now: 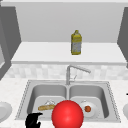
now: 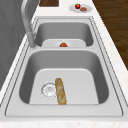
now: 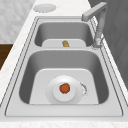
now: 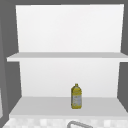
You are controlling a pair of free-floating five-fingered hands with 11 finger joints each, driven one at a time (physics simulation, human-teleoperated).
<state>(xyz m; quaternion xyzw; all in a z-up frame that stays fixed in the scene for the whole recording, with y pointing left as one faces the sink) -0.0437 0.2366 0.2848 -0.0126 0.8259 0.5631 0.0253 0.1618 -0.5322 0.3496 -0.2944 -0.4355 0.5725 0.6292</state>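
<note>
A: Bread roll [image 1: 46, 107] lies flat on the floor of the left basin of the sink [image 1: 25, 95], just beside the drain [image 2: 49, 89]; left side view shows it [image 2: 60, 91] touching the drain's edge, long axis running front to back.

B: Hands?

A: Left hand [image 1: 33, 120] sits at the sink's front rim, low in the front view, nearest the bread roll but apart from it. Fingers look curled, nothing visibly held. A black sliver at the right edge of the front view can't be identified.

B: Red thing in the middle?

A: Red ball [image 1: 67, 115], large in the front view, over the front rim between the two basins. Can't tell whether it touches anything.

B: Right basin?

A: White plate [image 3: 64, 89] on the basin floor with a small orange-red item [image 3: 65, 88] at its centre.

B: Rest?

A: Faucet [image 1: 72, 71] behind the divider, spout swung toward the right basin. Yellow bottle [image 4: 76, 96] upright on the lower shelf [image 4: 37, 106] above. On the tabletop [image 2: 110, 37] a plate [image 2: 75, 10] carries a strawberry [image 2: 78, 5] and a brown piece.
</note>
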